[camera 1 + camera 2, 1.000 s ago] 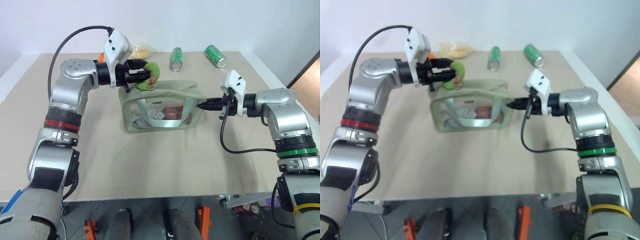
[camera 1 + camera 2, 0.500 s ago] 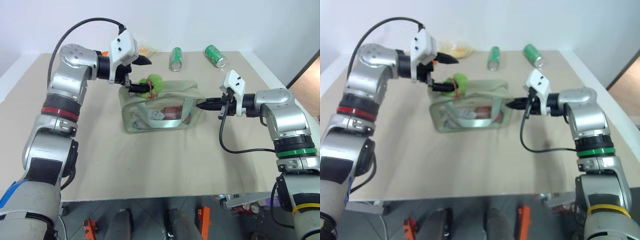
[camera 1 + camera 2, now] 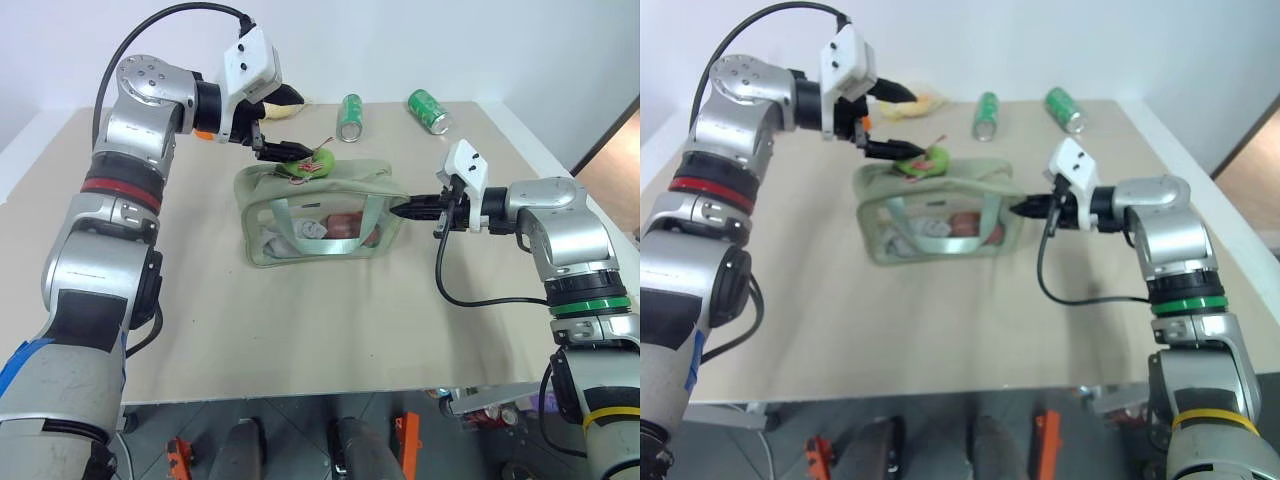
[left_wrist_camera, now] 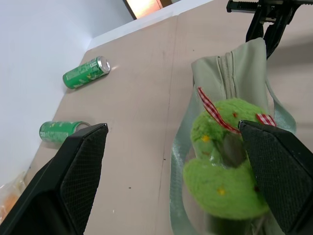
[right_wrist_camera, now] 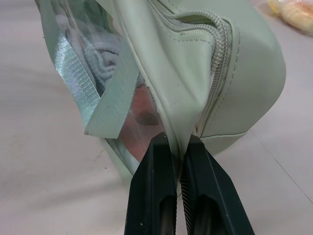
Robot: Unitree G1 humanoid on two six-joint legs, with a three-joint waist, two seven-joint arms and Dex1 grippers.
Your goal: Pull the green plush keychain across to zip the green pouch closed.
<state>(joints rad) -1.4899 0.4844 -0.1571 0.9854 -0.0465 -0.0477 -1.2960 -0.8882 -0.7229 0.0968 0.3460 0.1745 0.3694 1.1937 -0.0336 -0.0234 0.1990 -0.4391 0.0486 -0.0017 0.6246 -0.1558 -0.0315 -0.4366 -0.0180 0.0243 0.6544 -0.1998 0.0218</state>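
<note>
Left tool spread over green plush keychain; right tool pinching green pouch; cans' writing unreadable.

Beige table, white wall behind.

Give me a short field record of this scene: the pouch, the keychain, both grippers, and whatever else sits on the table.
pouch: large pale sage-green fabric zip pouch with a clear plastic window, standing on the beige table
keychain: small lime-green fuzzy plush keychain lying on the pouch's top, near its middle
left gripper: left gripper open, fingers either side of the keychain, not clamping it
right gripper: right gripper shut on the pouch's right end seam
other: two green soda cans lying at the far edge
</note>
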